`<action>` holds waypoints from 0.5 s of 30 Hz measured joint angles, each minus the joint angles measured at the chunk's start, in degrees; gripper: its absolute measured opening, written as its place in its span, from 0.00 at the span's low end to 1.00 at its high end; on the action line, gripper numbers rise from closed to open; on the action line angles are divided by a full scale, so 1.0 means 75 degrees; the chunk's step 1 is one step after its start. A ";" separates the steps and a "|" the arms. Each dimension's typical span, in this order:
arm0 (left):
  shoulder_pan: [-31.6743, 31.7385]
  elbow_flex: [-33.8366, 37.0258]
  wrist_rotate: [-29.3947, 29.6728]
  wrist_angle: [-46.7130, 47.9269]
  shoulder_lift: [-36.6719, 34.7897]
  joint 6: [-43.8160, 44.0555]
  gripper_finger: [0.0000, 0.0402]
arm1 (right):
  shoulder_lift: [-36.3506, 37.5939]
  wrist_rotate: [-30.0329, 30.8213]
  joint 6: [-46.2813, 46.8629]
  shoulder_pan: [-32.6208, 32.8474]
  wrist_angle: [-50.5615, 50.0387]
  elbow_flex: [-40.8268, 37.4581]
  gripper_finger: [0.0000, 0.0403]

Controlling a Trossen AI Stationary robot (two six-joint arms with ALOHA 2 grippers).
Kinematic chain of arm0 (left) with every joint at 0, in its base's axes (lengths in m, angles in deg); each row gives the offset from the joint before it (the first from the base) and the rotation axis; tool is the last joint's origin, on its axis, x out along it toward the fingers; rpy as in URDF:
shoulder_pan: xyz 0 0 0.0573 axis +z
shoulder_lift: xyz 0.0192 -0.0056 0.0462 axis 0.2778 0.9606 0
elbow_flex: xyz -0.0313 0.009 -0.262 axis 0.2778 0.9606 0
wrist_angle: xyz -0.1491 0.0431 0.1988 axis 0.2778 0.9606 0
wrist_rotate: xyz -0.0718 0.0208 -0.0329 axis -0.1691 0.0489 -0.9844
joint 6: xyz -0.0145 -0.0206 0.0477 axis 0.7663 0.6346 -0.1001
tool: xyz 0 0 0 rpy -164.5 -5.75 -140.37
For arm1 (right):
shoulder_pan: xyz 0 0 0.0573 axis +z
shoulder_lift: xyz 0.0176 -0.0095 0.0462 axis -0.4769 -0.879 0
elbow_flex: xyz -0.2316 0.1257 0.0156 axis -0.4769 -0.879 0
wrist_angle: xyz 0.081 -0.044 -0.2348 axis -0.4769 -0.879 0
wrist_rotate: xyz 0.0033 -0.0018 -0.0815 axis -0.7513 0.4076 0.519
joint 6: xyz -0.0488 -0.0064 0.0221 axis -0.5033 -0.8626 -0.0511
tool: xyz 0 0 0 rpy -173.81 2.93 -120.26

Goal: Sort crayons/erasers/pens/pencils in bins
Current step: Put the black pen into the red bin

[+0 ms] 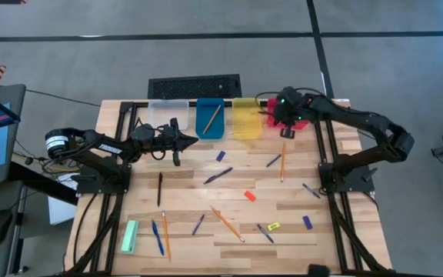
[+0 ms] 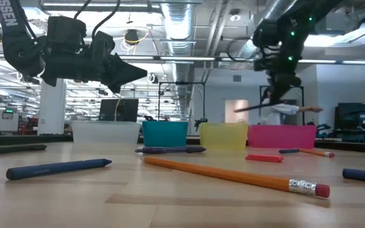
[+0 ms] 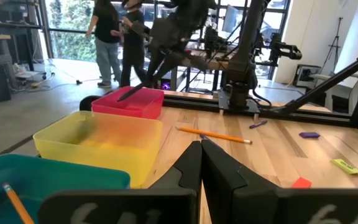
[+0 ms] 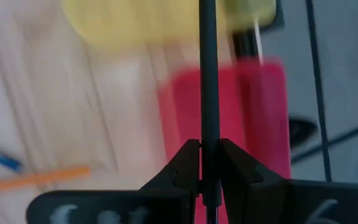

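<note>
Four bins stand in a row at the table's far edge: clear, blue with a pencil in it, yellow and red. My right gripper hangs over the red bin, shut on a dark pen. My left gripper hovers shut and level, near the clear and blue bins. Pencils, pens and erasers lie scattered on the wood. My right gripper pinches the dark pen's shaft between its two fingers, coming slanting down from above. The pen is lifted clear and lies nearly level, slightly tilted, above the red bin. A long part of it sticks out past the fingertips.
More pencils, a black pen, blue sticks, a yellow eraser, a blue eraser and a green block lie about the table. People stand in the room behind.
</note>
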 joint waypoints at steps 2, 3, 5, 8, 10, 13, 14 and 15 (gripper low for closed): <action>0.0000 0.0000 -0.0003 0.0014 -0.0001 0.0000 0.00 | 0.0060 0.0077 -0.0094 -0.0425 -0.0275 -0.0003 0.15; 0.0000 0.0000 -0.0003 0.0015 0.0000 0.0000 0.00 | 0.0134 0.0115 -0.0173 -0.0644 -0.0406 0.0000 0.15; 0.0000 0.0000 -0.0003 0.0012 0.0000 -0.0006 0.00 | 0.0184 0.0116 -0.0354 -0.1043 -0.0617 0.0000 0.15; -0.0003 0.0000 -0.0003 0.0006 0.0000 -0.0009 0.00 | 0.0042 0.0114 -0.0889 -0.1500 -0.0515 -0.0091 0.15; -0.0003 0.0000 0.0000 0.0006 0.0000 -0.0012 0.00 | -0.0161 0.0103 -0.1193 -0.1683 -0.0413 -0.0127 0.15; -0.0002 0.0001 0.0000 0.0000 0.0000 -0.0012 0.00 | -0.0515 -0.0018 -0.1414 -0.1870 -0.0274 -0.0137 0.15; -0.0002 0.0000 0.0000 0.0000 0.0000 -0.0015 0.00 | -0.0649 -0.0102 -0.1441 -0.1935 -0.0204 -0.0137 0.15; -0.0003 0.0000 0.0000 0.0000 0.0000 -0.0015 0.00 | -0.0780 -0.0144 -0.1477 -0.1989 -0.0135 -0.0137 0.15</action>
